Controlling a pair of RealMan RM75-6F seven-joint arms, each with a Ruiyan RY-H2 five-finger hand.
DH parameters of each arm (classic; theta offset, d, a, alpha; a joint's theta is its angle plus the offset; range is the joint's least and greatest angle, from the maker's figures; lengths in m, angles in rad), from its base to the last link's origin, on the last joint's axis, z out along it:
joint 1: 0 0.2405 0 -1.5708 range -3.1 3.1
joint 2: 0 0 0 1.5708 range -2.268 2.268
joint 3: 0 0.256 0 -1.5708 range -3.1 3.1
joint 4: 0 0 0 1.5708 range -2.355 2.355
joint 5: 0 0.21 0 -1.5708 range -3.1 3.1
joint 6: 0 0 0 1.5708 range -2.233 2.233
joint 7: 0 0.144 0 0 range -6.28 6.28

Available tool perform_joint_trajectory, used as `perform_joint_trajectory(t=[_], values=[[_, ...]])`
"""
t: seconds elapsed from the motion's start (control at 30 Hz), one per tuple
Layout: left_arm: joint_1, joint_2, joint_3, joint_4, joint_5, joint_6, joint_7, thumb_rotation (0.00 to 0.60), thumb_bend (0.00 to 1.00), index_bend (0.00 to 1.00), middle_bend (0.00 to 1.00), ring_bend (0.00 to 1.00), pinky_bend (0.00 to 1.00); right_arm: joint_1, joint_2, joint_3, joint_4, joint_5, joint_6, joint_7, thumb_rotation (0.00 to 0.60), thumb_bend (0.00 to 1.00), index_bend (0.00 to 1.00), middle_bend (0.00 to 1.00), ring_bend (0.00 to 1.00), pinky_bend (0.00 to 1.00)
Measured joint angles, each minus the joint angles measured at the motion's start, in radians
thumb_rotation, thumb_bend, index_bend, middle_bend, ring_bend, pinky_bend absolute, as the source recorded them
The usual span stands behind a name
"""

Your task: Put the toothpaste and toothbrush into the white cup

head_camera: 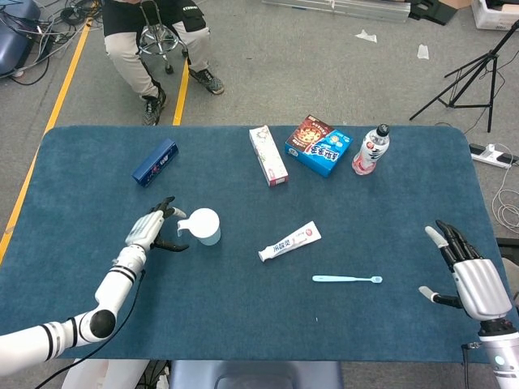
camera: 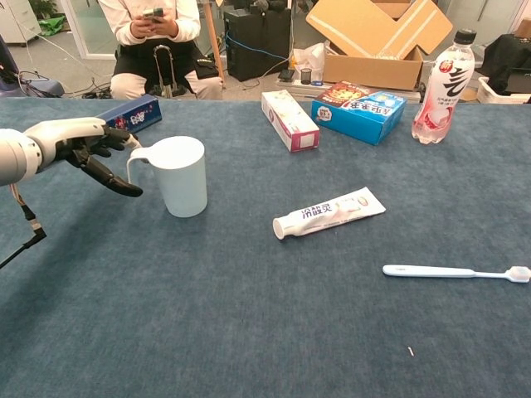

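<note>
A white cup [head_camera: 203, 226] [camera: 181, 176] stands upright on the blue table, its handle toward my left hand [head_camera: 154, 228] [camera: 83, 146]. That hand is open just left of the handle, fingers spread around it, holding nothing. The white toothpaste tube [head_camera: 289, 241] [camera: 329, 212] lies flat near the table's middle, right of the cup. A light blue toothbrush [head_camera: 347, 279] [camera: 455, 272] lies flat nearer the front edge, right of the tube. My right hand [head_camera: 468, 271] hovers open at the far right of the table, well away from both; the chest view does not show it.
Along the back stand a dark blue box [head_camera: 155, 161] [camera: 129, 113], a white carton [head_camera: 268, 155] [camera: 289, 119], a blue snack box [head_camera: 319, 146] [camera: 358, 109] and a pink drink bottle [head_camera: 371, 150] [camera: 440, 87]. A seated person [head_camera: 156, 36] is behind the table.
</note>
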State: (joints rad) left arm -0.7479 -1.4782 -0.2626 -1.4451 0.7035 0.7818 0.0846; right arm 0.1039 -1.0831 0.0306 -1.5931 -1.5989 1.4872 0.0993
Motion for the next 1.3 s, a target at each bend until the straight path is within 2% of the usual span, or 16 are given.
perform_joint_trajectory(t=[0.4, 0.77, 1.3], values=[[-0.01, -0.066, 0.002, 0.076, 0.004, 0.03, -0.01, 0.6, 0.0, 0.39, 0.0, 0.0, 0.0, 0.0, -0.01, -0.007, 0.017, 0.007, -0.012, 0.011, 0.6, 0.0, 0.0, 0.0, 0.0, 0.27], [-0.014, -0.108, -0.002, 0.103, -0.006, 0.06, 0.014, 0.6, 0.0, 0.48, 0.0, 0.0, 0.0, -0.002, -0.012, -0.01, 0.022, 0.007, -0.012, 0.016, 0.6, 0.0, 0.0, 0.0, 0.0, 0.27], [-0.019, -0.131, -0.045, 0.111, -0.059, 0.045, -0.005, 0.6, 0.0, 0.59, 0.0, 0.0, 0.0, 0.001, -0.016, -0.012, 0.029, 0.011, -0.022, 0.023, 0.6, 0.0, 0.0, 0.0, 0.0, 0.27]])
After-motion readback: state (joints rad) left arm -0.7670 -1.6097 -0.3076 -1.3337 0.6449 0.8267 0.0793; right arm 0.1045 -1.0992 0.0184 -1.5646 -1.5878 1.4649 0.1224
